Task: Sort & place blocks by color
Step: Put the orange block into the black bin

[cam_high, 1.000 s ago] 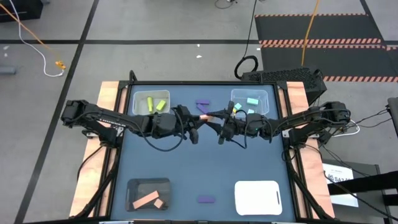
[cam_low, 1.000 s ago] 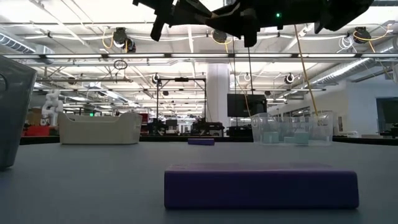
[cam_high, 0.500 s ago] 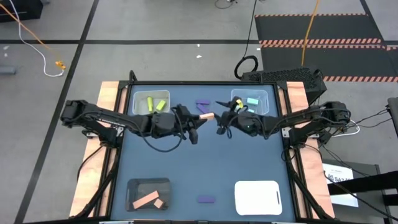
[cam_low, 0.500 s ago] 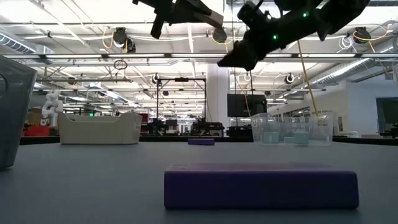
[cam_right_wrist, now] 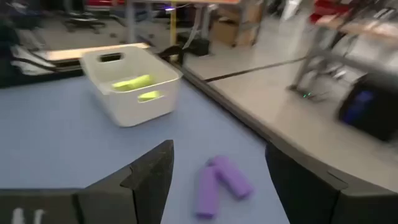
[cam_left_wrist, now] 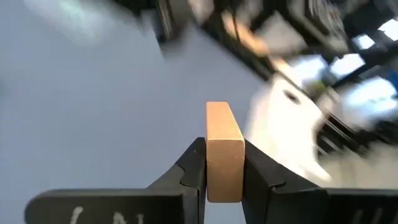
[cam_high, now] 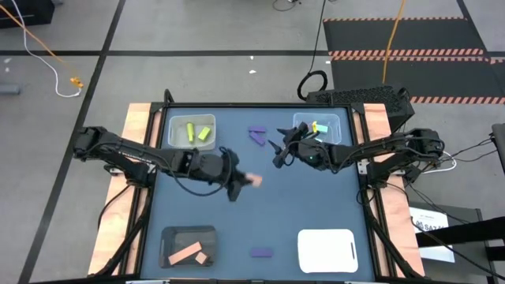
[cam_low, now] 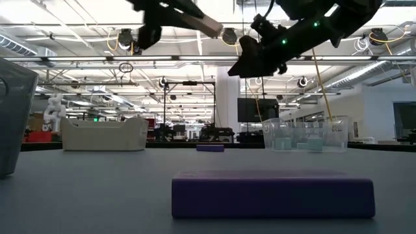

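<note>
The left gripper (cam_left_wrist: 224, 177) pinched a smooth, squared salmon bar (cam_left_wrist: 222, 151) at frame centre. The right gripper (cam_right_wrist: 217, 180) gaped wide over two rounded purple blocks (cam_right_wrist: 219, 181), unseen from below.

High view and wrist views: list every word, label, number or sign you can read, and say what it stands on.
None can be read.
White sheet on the floor beside the table, high view: dark print, too small to read.
Left claw, shut on the salmon-orange block, left wrist view: pale marks on its body, cut off and blurred.
Right claw, open: faint marks, unreadable.
</note>
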